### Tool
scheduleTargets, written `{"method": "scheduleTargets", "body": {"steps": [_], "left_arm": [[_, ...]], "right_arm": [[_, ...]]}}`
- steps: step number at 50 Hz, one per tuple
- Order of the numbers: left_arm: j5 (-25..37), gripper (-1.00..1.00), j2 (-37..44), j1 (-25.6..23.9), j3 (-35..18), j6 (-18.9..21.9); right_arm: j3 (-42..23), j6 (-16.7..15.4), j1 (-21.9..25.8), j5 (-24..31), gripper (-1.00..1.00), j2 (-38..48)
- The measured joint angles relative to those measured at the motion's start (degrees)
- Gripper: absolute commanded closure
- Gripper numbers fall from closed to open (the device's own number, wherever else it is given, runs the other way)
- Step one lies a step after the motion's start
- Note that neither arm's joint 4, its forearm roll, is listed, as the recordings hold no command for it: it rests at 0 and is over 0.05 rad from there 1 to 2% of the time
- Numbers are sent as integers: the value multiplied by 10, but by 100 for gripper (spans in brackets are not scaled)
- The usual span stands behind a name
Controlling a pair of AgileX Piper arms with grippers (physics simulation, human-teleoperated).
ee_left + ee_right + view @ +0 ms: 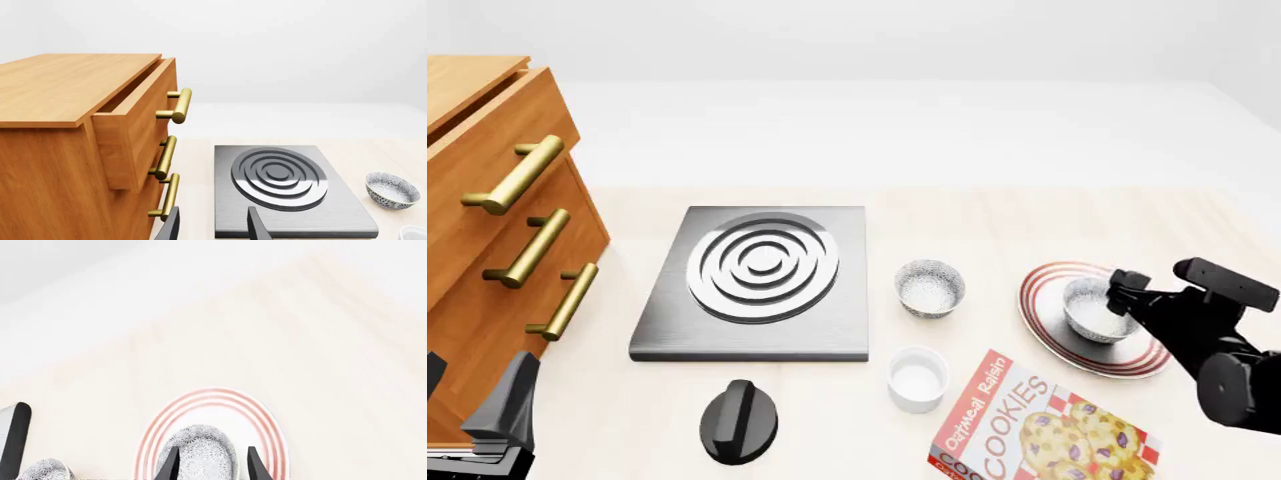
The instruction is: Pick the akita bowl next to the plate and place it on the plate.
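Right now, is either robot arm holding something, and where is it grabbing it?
The right end effector straddles the right rim of the speckled grey bowl over the red-ringed white plate, one finger inside the bowl and one outside; whether they actually grip is unclear. The left end effector holds nothing.

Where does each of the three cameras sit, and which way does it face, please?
Front: above and behind the arms, facing forward and down at the table; both arms show.
Left wrist: behind the left gripper, facing cabinet and stove.
Right wrist: behind the right gripper, over the akita bowl on the plate.
Shared: plate, stove.
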Motion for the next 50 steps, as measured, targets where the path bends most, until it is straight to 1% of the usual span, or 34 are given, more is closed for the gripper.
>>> {"method": "scheduleTargets", "body": {"steps": [15, 25, 37, 50], "left_arm": [[0, -100, 0, 0, 0, 0], [0, -100, 0, 0, 0, 0], [0, -100, 0, 0, 0, 0], [0, -100, 0, 0, 0, 0]], "right_arm": [[19, 26, 18, 61, -100, -120], [40, 18, 25, 103, -100, -235], [57, 13, 34, 170, -100, -378], [82, 26, 38, 235, -100, -513]]}}
